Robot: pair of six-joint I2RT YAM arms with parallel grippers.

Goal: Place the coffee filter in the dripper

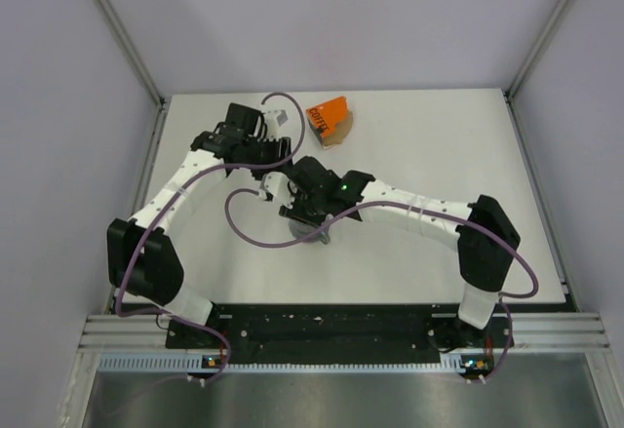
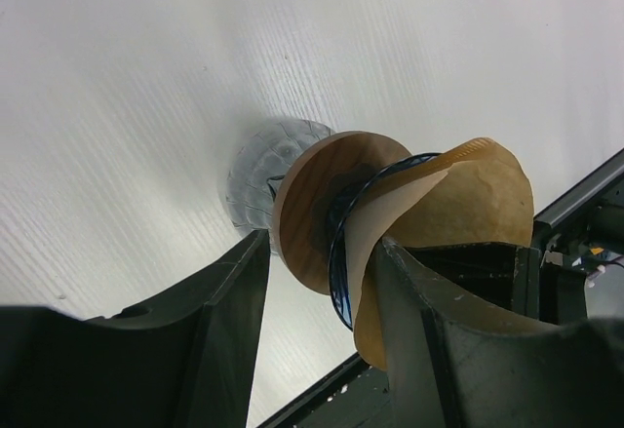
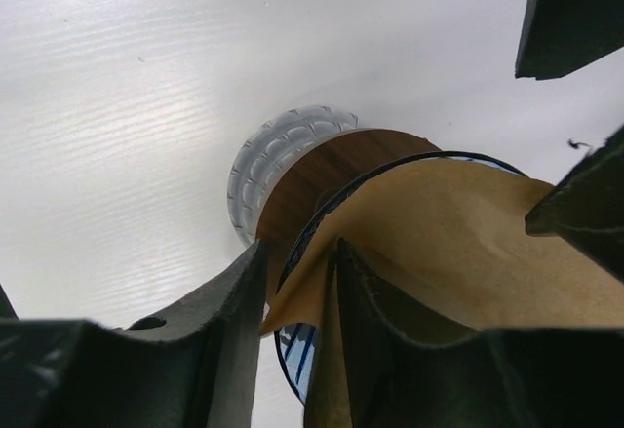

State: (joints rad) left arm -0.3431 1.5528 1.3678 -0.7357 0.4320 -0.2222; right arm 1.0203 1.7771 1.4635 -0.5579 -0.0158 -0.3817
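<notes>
Judging from the right gripper (image 3: 297, 252) outward: jaws narrowly apart with an edge of the coffee filter (image 3: 458, 243) in the gap, yet impossible to say whether truly pinching it. Much the same at the left gripper (image 2: 322, 243): spread wider, clasping nothing, one finger touching the paper's fold. Just beyond, lodged partway inside the blue rim of the dripper (image 3: 297, 355), creased and standing proud, not yet seated. To finish well, probably best to ease the paper down along the cone's axis, spread the fold to meet the ribbed wall all round, and let go only once settled below the rim. Avoid any sideways push: apparently stacked on a brown ring (image 2: 307, 204) atop a clear pitcher (image 2: 255, 170), so likely to tip. Farther off, white table (image 2: 146, 77); farthest, near the back edge, an orange box (image 1: 329, 113), well apart from the work.
</notes>
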